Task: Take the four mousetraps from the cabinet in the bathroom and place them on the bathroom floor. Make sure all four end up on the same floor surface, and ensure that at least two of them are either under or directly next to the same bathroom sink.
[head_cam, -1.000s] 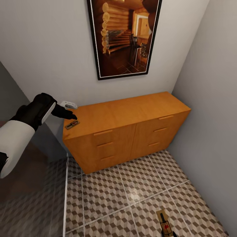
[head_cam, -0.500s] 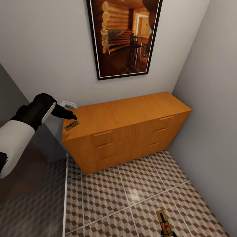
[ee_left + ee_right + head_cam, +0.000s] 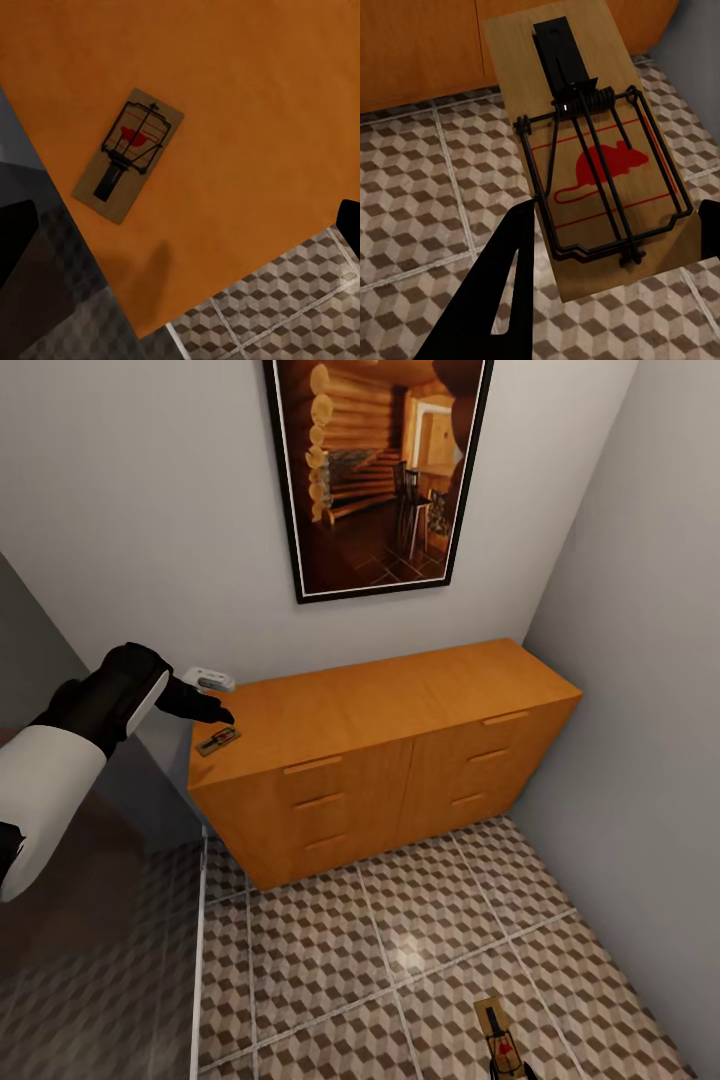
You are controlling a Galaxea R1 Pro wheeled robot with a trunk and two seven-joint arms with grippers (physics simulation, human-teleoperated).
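Wide, low orange-brown wooden cabinet (image 3: 385,745) with six drawer fronts and slim bar handles, set against a pale grey wall in a corner, below a black-framed picture of a log-cabin interior (image 3: 378,472). All drawer fronts flush and closed.

One small flat tan wooden mousetrap (image 3: 218,740) with dark wire parts and a red spot, lying flat on the cabinet top close to its left front corner. Same trap in the left wrist view (image 3: 128,154), red mark and wire frame facing up, with the cabinet's edge and the floor tiles beyond it.

Black left gripper (image 3: 205,707) held above the cabinet's left end, just over and behind that trap, not touching it. Dark fingertips (image 3: 16,236) at opposite edges of the left wrist view, well apart: spread wide with nothing between them.

Small white object (image 3: 208,679) against the wall just behind the left gripper, too partly hidden to identify.

Second tan mousetrap (image 3: 503,1044) low over the bathroom floor (image 3: 400,950) of brown, beige and white cube-patterned tiles, at the bottom edge of the head view. Close up in the right wrist view (image 3: 589,139), red mouse print under the wire frame, pinched between the black fingers (image 3: 499,289) of the right gripper (image 3: 615,262), above the tiles in front of the cabinet.
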